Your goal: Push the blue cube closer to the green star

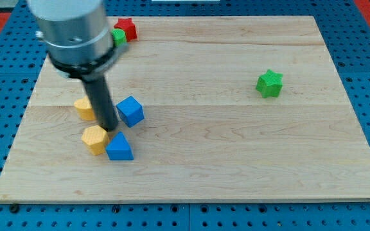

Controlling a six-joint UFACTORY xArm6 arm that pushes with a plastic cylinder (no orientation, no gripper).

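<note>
Clearly little is done: my tip [110, 128], a bare rod holding nothing, sits just left of the blue cube [131, 111], well apart from the green star [270, 83] at the view's right.

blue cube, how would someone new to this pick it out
Start at the wooden board and go to the cluster of blocks on the view's left. My tip stands there; the blue cube sits just to its right. The other blue block below is wedge-shaped, and the rest are yellow.
</note>
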